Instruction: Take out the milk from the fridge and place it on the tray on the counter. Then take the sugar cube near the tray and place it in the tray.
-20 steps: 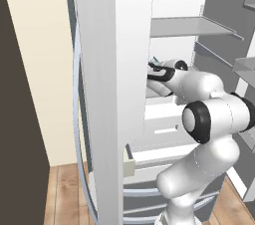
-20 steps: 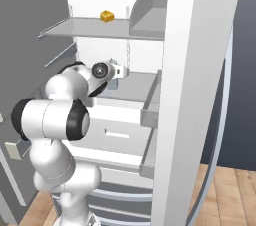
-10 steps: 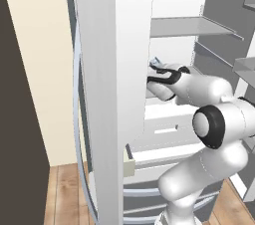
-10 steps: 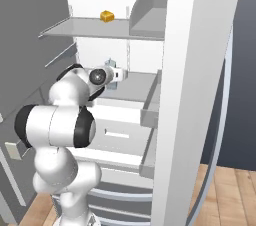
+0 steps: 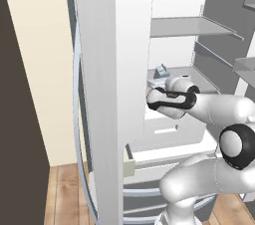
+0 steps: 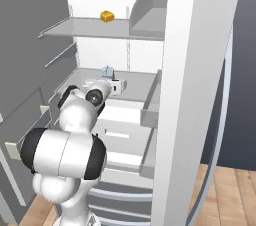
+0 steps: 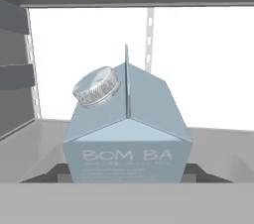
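The fridge (image 5: pixel 104 94) is standing open and taking up most of both base views, its thick white door (image 6: pixel 192 95) running down the right of the right base view. A grey upper shelf (image 6: pixel 100 29) is crossing the upper left of that view, and a small yellow-orange block (image 6: pixel 107 16) is sitting on it. White drawers (image 6: pixel 120 135) are stacking up below the middle shelf.

The white arm is reaching up from the lower part of each base view into the middle shelf, and its pincer (image 5: pixel 158 85) is sitting just in front of the milk (image 5: pixel 161 71), near the centre of the left base view. In the right base view the milk (image 6: pixel 107 72) is showing just above the pincer (image 6: pixel 116 86), upper left of centre.

In the hand view the milk (image 7: pixel 128 131) is standing upright in the centre, very close, gabled top up and a round grey cap (image 7: pixel 96 86) on its left slope. The finger tips are sitting at either side of its base; whether they are pressing it or standing off cannot be told.
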Available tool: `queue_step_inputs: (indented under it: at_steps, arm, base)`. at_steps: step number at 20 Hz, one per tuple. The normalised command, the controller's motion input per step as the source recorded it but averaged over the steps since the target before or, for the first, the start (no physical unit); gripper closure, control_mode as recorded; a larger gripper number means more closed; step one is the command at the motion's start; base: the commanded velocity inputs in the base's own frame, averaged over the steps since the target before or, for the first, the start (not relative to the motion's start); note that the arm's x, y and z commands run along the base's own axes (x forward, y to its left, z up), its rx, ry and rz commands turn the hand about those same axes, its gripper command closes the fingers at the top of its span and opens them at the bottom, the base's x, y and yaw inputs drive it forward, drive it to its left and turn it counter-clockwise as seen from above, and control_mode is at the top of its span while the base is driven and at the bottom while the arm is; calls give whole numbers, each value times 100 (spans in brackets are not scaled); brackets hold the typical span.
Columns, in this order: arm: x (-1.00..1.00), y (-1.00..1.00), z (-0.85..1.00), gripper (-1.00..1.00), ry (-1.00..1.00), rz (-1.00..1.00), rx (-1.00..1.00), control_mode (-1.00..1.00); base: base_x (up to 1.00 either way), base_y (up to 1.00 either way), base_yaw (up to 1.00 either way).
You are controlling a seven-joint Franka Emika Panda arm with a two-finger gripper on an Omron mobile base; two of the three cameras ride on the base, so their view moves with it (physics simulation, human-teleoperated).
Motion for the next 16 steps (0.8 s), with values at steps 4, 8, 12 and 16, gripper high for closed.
queue_step_inputs:
  at_steps: [4,8,12,16]
  arm:
    - [-57,0,66,100,0,-5,0,-100]
    - [-45,0,61,100,0,-6,0,-100]
    - [-20,-1,69,100,3,-10,0,-100]
    - [-22,0,54,100,4,-10,0,-100]
  base:
    - [0,0,0]
    - [0,0,0]
    - [0,0,0]
    - [0,0,0]
